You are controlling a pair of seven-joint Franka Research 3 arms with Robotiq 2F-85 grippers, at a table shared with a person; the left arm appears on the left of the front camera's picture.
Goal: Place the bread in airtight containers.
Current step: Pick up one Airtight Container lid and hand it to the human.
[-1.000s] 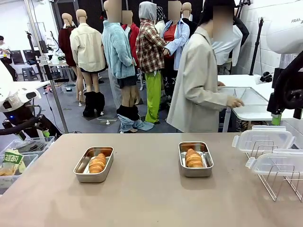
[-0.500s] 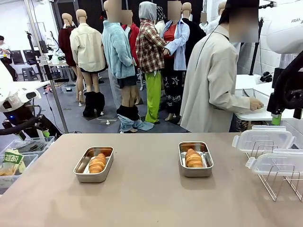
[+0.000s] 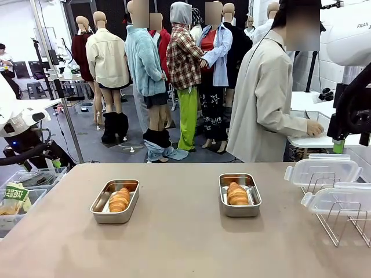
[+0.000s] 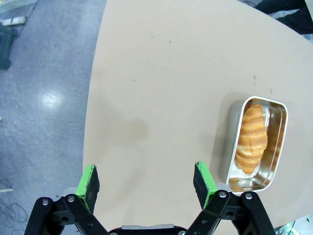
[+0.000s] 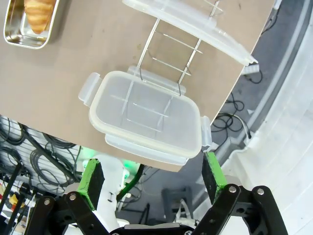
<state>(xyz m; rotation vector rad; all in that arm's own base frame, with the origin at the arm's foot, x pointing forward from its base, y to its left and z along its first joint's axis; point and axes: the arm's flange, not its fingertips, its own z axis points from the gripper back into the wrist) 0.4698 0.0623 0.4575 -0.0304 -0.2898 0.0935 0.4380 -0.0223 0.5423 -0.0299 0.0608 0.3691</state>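
I am logging the room around the tan table (image 3: 185,243). Beyond its far edge, grey floor (image 3: 93,145) is catching pale glare. Left of the table a metal post (image 3: 68,124) is standing, and clear storage bins (image 3: 35,179) are sitting below that corner. Past its far right corner, a white table (image 3: 307,140) is standing near a white brick wall (image 3: 326,75).

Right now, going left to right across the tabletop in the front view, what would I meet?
left container holding the left roll → right container holding the right roll → wire rack carrying two translucent lids
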